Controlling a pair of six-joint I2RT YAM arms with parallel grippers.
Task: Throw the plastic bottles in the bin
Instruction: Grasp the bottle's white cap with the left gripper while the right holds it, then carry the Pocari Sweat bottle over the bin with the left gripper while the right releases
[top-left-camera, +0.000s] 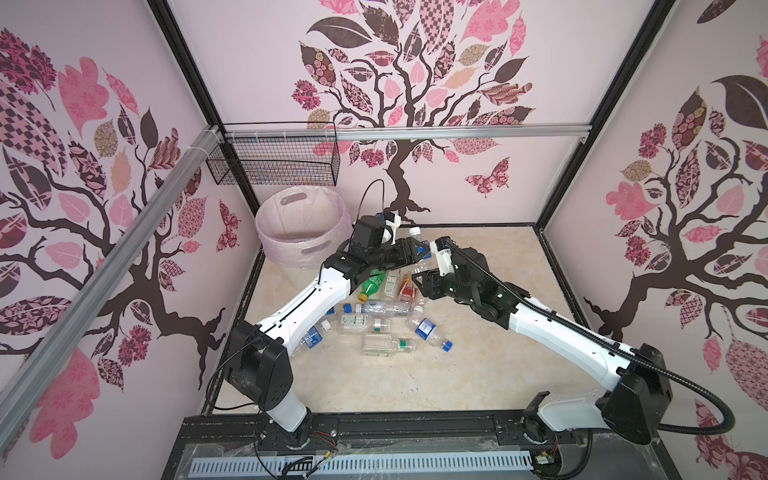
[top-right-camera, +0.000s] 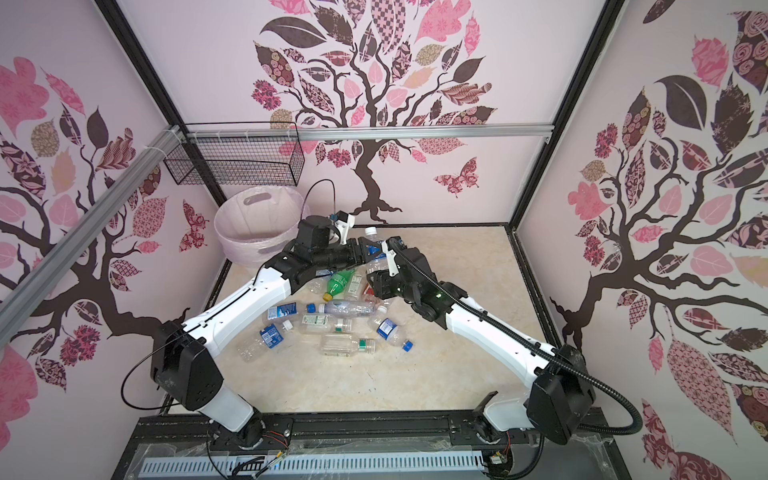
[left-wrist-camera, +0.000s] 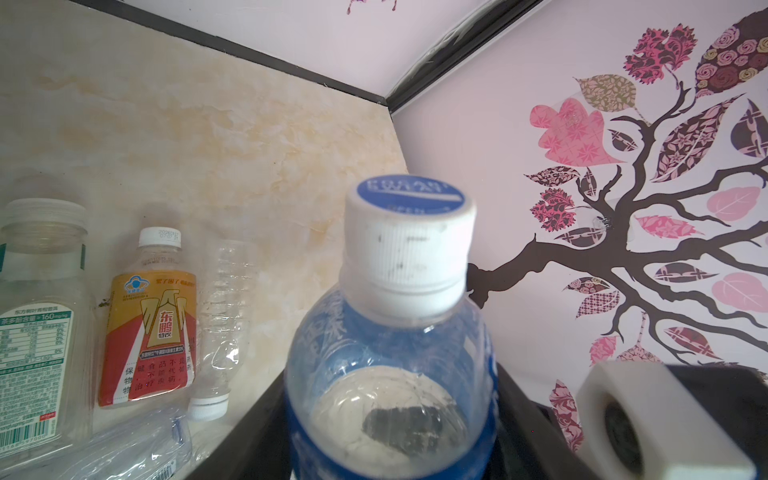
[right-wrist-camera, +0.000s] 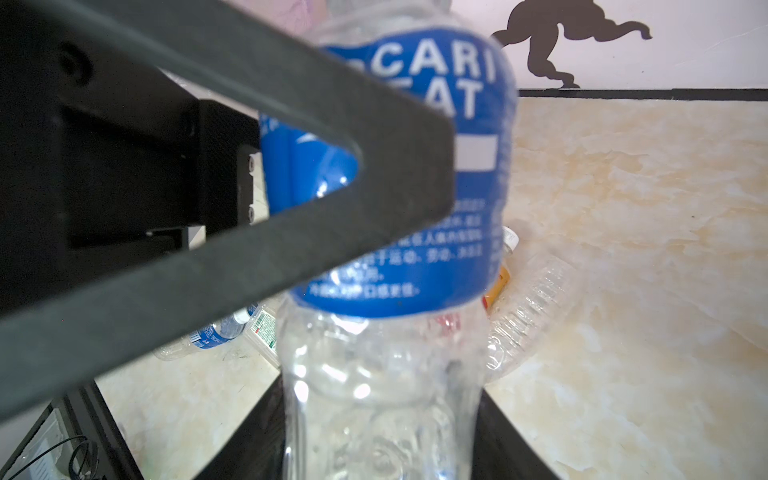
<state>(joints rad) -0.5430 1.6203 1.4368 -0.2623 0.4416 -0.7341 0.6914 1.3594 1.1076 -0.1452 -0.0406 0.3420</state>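
Note:
A clear bottle with a blue label and a white cap (top-left-camera: 415, 233) (top-right-camera: 378, 259) stands upright above the floor, between both grippers. My left gripper (top-left-camera: 419, 250) (left-wrist-camera: 390, 436) is shut on its labelled upper body; the cap (left-wrist-camera: 409, 249) rises ahead of it. My right gripper (top-left-camera: 420, 272) (right-wrist-camera: 382, 436) is opening around the clear lower part, and a left finger (right-wrist-camera: 291, 187) crosses the blue label (right-wrist-camera: 457, 208). Several more plastic bottles (top-left-camera: 374, 320) lie in a pile below, among them a green one (top-left-camera: 372, 284) and an orange-red one (left-wrist-camera: 149, 332). The pale pink bin (top-left-camera: 286, 253) (top-right-camera: 245, 249) stands at the back left.
A black wire basket (top-left-camera: 274, 160) hangs on the back wall above the bin. Patterned walls close in the marbled floor (top-left-camera: 478, 340) on three sides. The arms' bases sit on a black rail (top-left-camera: 415, 428) at the front.

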